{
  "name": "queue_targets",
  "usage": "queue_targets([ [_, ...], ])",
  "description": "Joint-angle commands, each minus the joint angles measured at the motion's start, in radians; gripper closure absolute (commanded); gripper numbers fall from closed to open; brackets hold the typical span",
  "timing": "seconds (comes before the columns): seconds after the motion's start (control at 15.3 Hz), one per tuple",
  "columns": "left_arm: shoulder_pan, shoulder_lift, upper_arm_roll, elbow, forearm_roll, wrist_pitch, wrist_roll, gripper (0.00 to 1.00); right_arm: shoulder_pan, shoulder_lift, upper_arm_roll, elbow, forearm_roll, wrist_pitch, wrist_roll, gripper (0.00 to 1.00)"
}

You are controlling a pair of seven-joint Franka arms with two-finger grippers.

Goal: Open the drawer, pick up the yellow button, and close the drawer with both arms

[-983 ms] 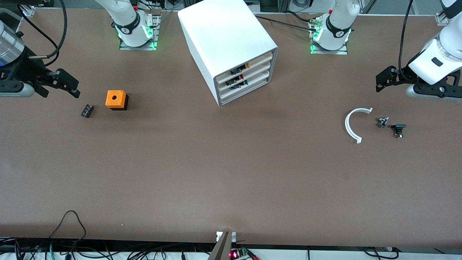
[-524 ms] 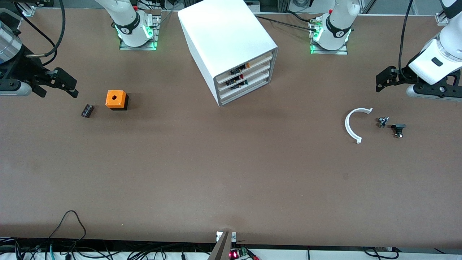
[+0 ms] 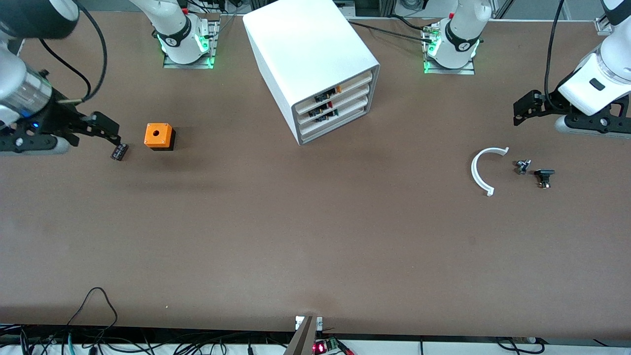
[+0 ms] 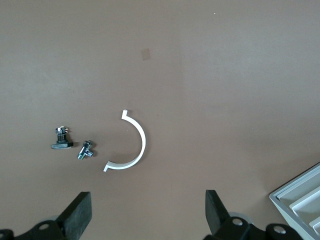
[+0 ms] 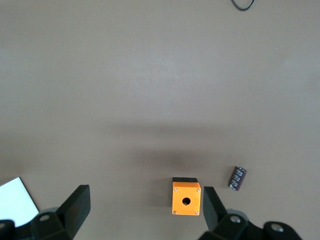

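The white cabinet (image 3: 315,64) stands at mid-table between the arm bases, its corner also in the left wrist view (image 4: 300,197). Its four cream-fronted drawers (image 3: 335,104) are all shut. Small dark and orange parts show in the gaps above the drawer fronts. I cannot make out the button. My right gripper (image 3: 91,135) (image 5: 144,212) is open and empty, over the table at the right arm's end beside a small black ribbed block (image 3: 119,151) (image 5: 237,178). My left gripper (image 3: 567,116) (image 4: 147,217) is open and empty, over the left arm's end.
An orange cube with a round hole (image 3: 158,136) (image 5: 186,199) sits beside the black block. A white arc-shaped piece (image 3: 479,172) (image 4: 135,147) and two small dark metal parts (image 3: 523,166) (image 3: 543,176) lie under the left gripper.
My right gripper has moved toward the black ribbed block and the orange cube. The left arm, the cabinet and the loose parts have not moved.
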Motion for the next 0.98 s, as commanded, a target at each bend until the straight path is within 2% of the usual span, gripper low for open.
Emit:
queue_targets([
  [0.0,-0.007,0.015,0.005,0.030,-0.012,-0.016,0.001,0.00,0.005,0.049,0.004,0.029,-0.004,-0.010,-0.006,0.00],
  [0.46,-0.010,0.015,0.002,0.029,-0.022,-0.022,0.006,0.00,0.043,0.109,0.004,0.029,0.000,0.016,-0.002,0.00],
  [0.92,-0.011,0.022,-0.019,0.029,-0.022,-0.045,0.012,0.00,0.110,0.195,0.004,0.040,-0.001,0.066,0.107,0.00],
])
